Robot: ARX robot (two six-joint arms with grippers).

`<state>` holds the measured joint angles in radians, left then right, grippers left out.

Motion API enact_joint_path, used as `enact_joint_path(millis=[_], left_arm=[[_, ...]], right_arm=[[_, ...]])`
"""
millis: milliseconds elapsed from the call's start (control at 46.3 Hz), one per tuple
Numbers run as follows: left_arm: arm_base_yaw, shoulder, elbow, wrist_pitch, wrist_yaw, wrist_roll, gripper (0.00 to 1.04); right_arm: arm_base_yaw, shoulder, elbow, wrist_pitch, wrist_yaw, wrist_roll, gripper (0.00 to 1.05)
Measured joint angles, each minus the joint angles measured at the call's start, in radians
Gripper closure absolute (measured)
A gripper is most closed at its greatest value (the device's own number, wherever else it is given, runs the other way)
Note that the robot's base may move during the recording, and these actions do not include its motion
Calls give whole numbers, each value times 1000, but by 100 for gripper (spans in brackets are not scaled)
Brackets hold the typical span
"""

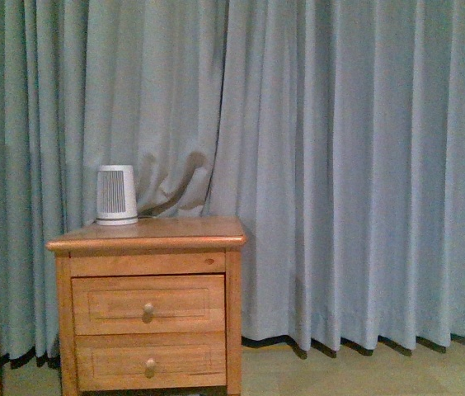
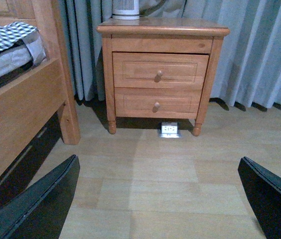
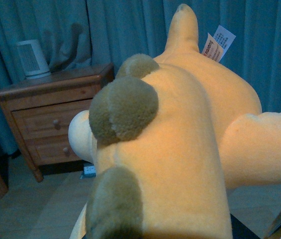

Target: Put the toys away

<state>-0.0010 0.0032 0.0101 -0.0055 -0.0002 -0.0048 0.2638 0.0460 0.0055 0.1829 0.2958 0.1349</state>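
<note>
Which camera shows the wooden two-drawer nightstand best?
The left wrist view: the wooden two-drawer nightstand shows whole, top to legs, in clear light. The front view cuts off its legs. The right wrist view is dim, and the soft orange-yellow plush toy hides part of it.

Front view: nightstand in the lower left of frame, small appliance on its top at the rear left corner, curtain behind both across the whole frame. Left wrist view: bed frame just beside the nightstand, socket block on the floor under it. Right wrist view: plush toy in front of the nightstand.
</note>
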Motion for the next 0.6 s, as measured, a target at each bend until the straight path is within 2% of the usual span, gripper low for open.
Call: enact_joint_path(millis=[604], left_arm=[[0, 0, 0, 0, 0, 0, 6]], right_arm=[[0, 1, 0, 0, 0, 0, 85]])
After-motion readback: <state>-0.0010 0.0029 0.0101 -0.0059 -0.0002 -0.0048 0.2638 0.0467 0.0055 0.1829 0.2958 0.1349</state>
